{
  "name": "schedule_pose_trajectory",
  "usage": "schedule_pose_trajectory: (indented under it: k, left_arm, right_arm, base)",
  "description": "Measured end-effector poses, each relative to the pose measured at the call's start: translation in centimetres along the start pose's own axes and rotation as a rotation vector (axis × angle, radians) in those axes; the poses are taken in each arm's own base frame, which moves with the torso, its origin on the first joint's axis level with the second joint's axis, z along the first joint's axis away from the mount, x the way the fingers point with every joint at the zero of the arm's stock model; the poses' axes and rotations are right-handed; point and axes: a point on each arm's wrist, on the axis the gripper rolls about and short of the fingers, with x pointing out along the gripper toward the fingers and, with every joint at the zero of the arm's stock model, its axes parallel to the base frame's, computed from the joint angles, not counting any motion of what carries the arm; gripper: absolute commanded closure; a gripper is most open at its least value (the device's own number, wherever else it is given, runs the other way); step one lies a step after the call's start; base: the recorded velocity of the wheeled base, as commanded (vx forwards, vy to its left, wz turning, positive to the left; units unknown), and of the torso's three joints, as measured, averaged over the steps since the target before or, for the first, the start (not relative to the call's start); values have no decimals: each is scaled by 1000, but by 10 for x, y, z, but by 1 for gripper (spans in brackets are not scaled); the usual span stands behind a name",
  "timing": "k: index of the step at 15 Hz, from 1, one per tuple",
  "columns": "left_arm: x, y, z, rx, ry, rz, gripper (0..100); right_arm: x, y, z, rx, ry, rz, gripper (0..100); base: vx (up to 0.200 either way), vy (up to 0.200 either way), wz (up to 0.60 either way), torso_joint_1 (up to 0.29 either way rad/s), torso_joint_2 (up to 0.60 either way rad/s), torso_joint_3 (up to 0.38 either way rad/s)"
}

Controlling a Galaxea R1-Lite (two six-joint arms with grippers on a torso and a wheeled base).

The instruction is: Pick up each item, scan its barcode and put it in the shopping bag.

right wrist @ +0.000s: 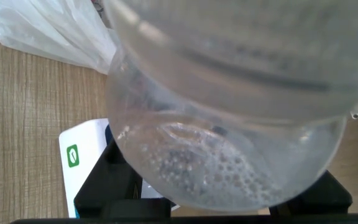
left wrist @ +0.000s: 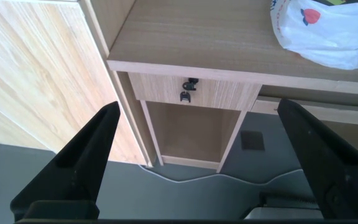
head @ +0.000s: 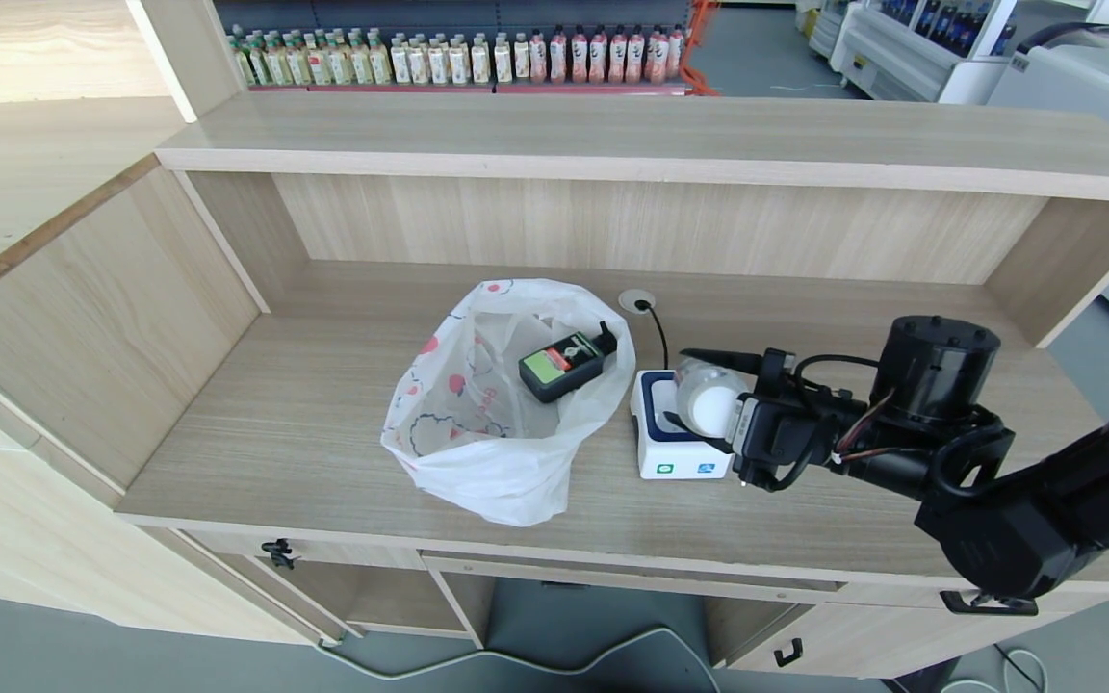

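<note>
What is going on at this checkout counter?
The robot's right hand grips a clear bottle, holding it over the white scanner on the counter. Beside it, the plastic shopping bag stands open with one dark box already inside. The left hand hangs open in front of the counter, holding nothing.

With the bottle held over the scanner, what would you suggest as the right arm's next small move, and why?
Probably, once scanned, carry the bottle toward the robot's left, over the bag. The right gripper holds it just above the scanner, and the bag lies open beside it with a black item already inside.
</note>
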Motion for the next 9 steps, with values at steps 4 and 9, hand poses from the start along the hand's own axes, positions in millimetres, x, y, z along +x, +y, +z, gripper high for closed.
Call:
schedule_pose_trajectory:
  k: [4, 9]
  left_arm:
    - [0, 0, 0, 0, 0, 1, 0]
    - [0, 0, 0, 0, 0, 0, 0]
  right_arm:
    - [-1, 1, 0, 6, -5, 7, 100]
    - [-1, 1, 0, 5, -5, 7, 100]
  base:
    - [0, 0, 0, 0, 0, 0]
    - [0, 0, 0, 0, 0, 0]
